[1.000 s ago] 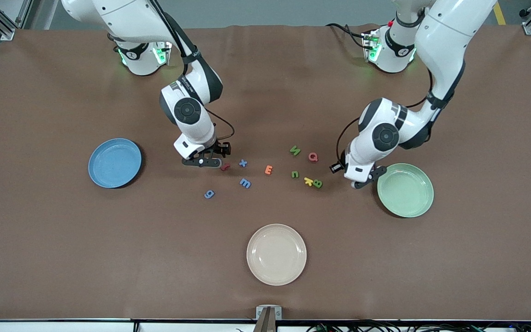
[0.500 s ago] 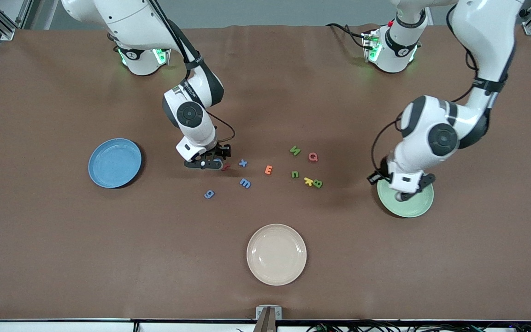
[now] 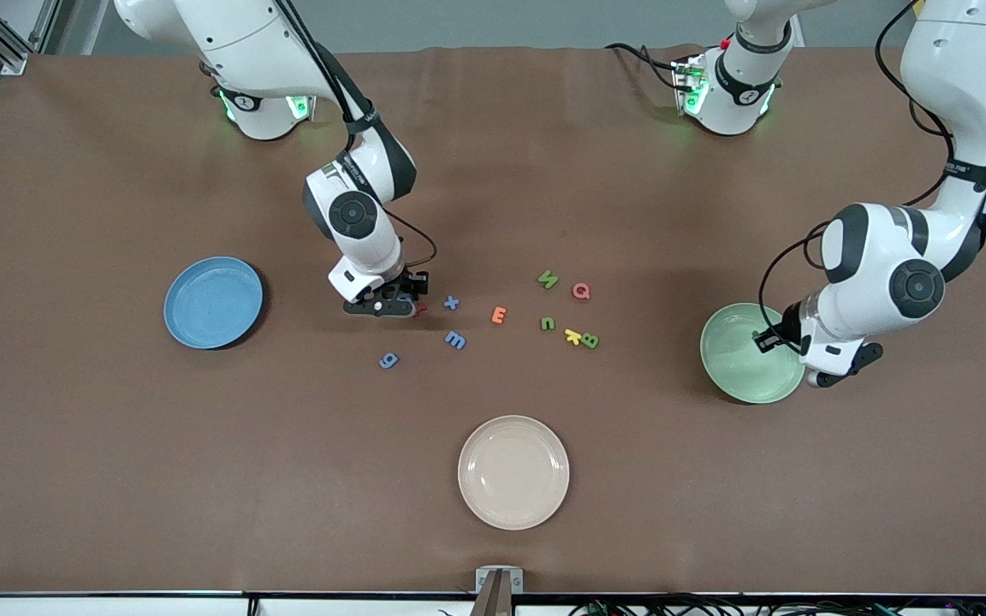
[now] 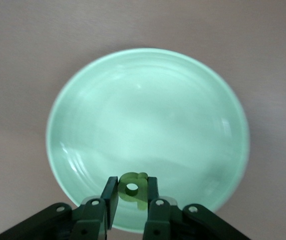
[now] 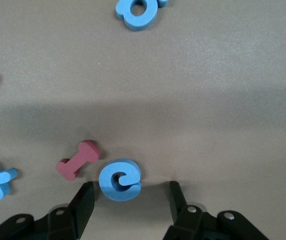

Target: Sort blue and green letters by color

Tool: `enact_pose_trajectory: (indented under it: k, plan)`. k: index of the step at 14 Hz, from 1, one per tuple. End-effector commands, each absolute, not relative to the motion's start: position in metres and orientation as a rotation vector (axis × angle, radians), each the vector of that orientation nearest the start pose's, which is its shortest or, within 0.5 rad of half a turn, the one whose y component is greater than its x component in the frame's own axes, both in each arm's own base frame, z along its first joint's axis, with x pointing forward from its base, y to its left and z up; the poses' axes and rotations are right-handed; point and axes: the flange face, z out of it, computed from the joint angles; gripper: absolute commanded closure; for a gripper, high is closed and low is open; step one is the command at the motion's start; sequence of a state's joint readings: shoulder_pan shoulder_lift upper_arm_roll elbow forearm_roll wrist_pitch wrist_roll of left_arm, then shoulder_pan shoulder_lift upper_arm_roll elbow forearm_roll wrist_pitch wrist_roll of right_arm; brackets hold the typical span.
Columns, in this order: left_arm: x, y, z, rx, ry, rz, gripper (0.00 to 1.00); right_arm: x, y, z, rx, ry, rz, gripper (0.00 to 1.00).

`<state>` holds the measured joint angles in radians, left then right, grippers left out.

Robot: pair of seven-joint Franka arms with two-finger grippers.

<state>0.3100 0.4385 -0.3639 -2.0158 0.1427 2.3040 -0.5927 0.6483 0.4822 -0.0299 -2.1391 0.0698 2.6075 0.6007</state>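
Left hand [image 3: 827, 375] now swung over green plate [image 3: 737, 376] rim, clenched on green letter [image 4: 133, 186]. Right hand [image 3: 382, 305] spread around blue c [image 5: 119, 179] mid-table. Four blue, four green letters; three plates.

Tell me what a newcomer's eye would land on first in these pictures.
The left gripper draws the eye first, shut on a green letter over the green plate at the left arm's end of the table. Next comes the right gripper, open and down at the table with a blue letter c between its fingers, a red letter close beside.
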Motion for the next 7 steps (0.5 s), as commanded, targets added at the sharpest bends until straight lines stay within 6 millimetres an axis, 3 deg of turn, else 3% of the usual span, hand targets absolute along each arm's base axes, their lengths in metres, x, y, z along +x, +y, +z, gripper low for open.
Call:
enact_pose_trajectory:
  k: [1,7]
  plan:
    - [0.589,-0.008,0.223,-3.046,-0.705,0.217,0.97,0.468,0.329,0.178,-3.118,0.045,-0.008,0.34]
    - [0.587,-0.011,0.207,-3.053,-0.704,0.245,0.82,0.472,0.331,0.179,-3.105,0.036,-0.041,0.39]
